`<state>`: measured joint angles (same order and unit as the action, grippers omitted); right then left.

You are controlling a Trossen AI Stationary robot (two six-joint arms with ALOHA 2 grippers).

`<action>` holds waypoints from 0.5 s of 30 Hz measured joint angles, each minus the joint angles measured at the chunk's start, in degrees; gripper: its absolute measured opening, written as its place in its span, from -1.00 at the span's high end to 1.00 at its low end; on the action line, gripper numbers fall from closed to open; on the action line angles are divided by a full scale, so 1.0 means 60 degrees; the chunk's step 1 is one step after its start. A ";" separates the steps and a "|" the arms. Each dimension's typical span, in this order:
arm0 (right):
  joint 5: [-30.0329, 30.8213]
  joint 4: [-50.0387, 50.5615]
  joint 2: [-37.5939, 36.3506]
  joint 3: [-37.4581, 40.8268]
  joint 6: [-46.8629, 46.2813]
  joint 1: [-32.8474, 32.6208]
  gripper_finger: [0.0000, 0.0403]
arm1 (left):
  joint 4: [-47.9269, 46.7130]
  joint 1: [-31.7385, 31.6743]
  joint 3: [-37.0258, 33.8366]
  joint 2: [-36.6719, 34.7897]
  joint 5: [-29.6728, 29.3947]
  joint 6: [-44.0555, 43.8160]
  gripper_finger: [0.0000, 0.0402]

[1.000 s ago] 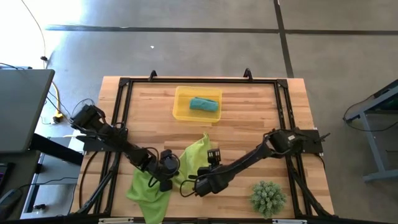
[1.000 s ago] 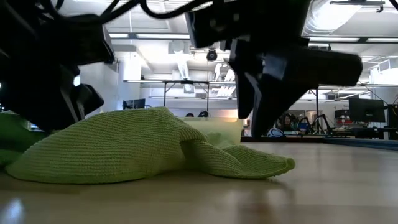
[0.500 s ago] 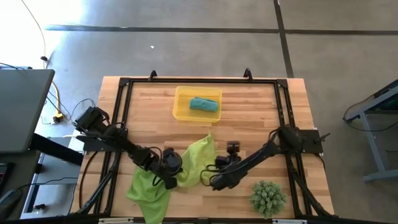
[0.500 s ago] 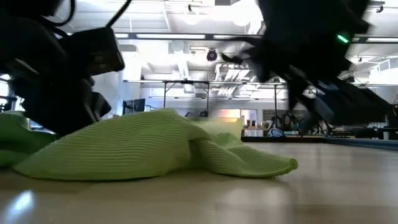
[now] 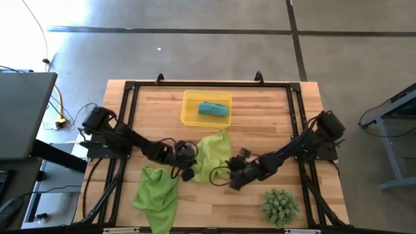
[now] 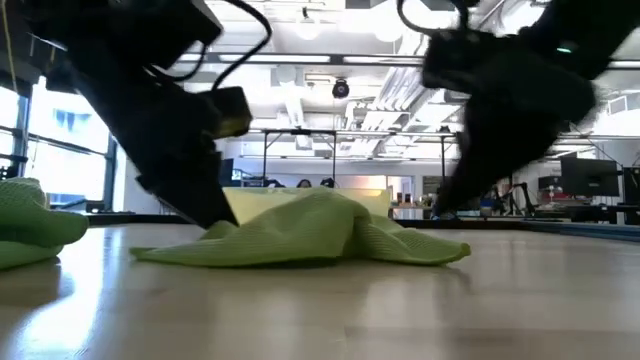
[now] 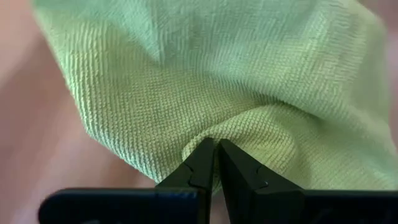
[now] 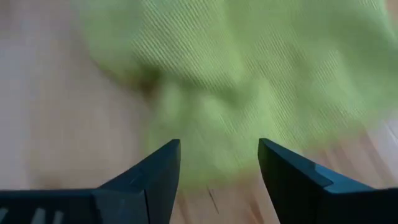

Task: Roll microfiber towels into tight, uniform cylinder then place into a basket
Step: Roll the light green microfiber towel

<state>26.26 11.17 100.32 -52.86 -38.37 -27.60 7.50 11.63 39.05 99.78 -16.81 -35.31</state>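
A lime-green microfiber towel (image 5: 211,156) lies bunched on the table's middle, also shown as towel (image 6: 310,228). My left gripper (image 5: 186,170) is shut on its left near edge. My right gripper (image 5: 229,178) stands open at the towel's right near edge, and the cloth's edge (image 8: 211,124) lies just ahead of its fingers; whether they touch it I cannot tell. A second lime-green towel (image 5: 158,195) lies crumpled at the near left. A rolled teal towel (image 5: 209,108) lies in the yellow basket (image 5: 188,117) at the far middle. My left gripper pinches a small raised fold of the lime-green towel (image 7: 214,132) between its two fingertips (image 7: 202,163), at the cloth's left near edge. The fingers slant down from the table's left. The towel rests on the table, puckered toward the pinch.
A spiky green ball plant (image 5: 281,205) stands at the near right corner. A black frame (image 5: 130,88) runs along the table's edges. Bare wood lies at the far right.
My left gripper has moved toward the table's right and far side, staying shut, dragging the lime-green towel clear of the second towel; the cloth has bunched more compactly. My right gripper has swung toward the right and turned about, staying open, now by the towel's right near edge.
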 joint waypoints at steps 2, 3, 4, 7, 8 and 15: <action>-0.0344 -0.1595 0.0008 0.0317 0.0416 0.0174 -0.03 | -0.0045 -0.0202 0.0073 0.0014 -0.0011 0.0108 0.91; -0.0687 -0.2149 0.0038 0.0425 0.0653 0.0236 -0.03 | -0.0080 -0.0266 0.0121 0.0020 -0.0009 0.0264 0.91; -0.1114 -0.2539 0.0086 0.0485 0.0916 0.0302 -0.03 | -0.0107 -0.0299 0.0175 0.0026 -0.0009 0.0485 0.91; -0.2175 -0.2611 0.0180 0.0540 0.1597 0.0426 -0.03 | -0.0224 -0.0277 0.0380 0.0010 0.0054 0.1352 0.91; -0.2415 -0.2538 0.0178 0.0538 0.1874 0.0430 -0.03 | -0.0219 -0.0241 0.0483 0.0009 0.0120 0.1635 0.91; -0.2810 -0.1669 0.0177 0.0521 0.4338 0.0162 -0.03 | -0.0778 0.0251 0.1314 -0.0078 0.0552 0.2570 0.91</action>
<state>9.40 1.16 101.38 -49.74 -12.35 -26.63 2.83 13.13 46.93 99.31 -13.50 -19.89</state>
